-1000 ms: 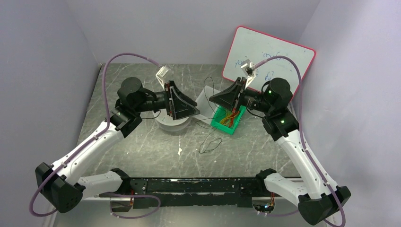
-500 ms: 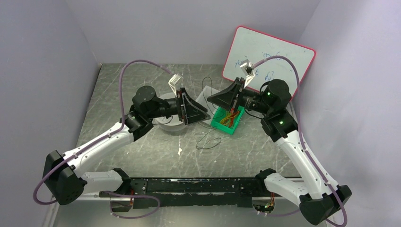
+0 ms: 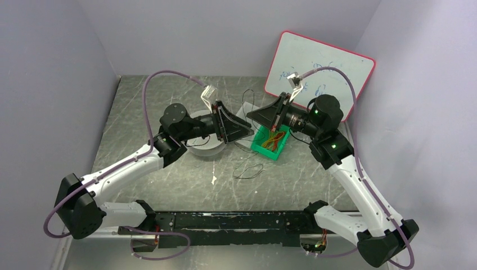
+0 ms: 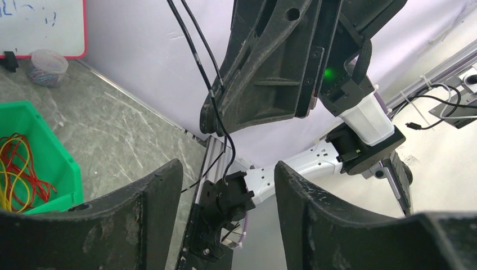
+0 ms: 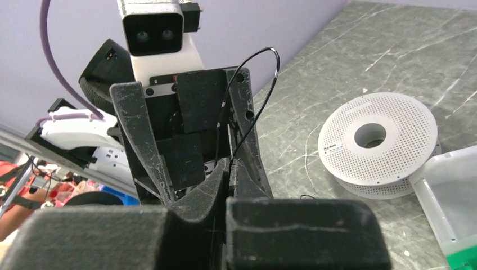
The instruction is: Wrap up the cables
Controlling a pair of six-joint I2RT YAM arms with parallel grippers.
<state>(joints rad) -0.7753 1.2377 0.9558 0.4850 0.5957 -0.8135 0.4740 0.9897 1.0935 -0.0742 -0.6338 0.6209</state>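
I see a marbled table (image 3: 160, 180) — white perforated spool (image 5: 402, 132) and green bin (image 3: 263, 149) on it. A black cable (image 3: 250, 170) lies loose nearby.

Left hand (image 4: 228, 169) gapes, facing the clamped right hand (image 5: 226, 167).

Black cable (image 5: 277, 61): thin, limp, doubled into a tall narrow loop. It is pinched at the closed tips of the right gripper (image 5: 225, 169); two strands rise above the tips and a tail hangs below.

Second black cable (image 3: 250, 170): lies loose on the surface in a flat open loop, near the green bin (image 3: 265, 151). It may be the same strand as the held one; too fine to tell.

Coloured cables (image 4: 19, 163): yellow and red, tangled inside the bin.
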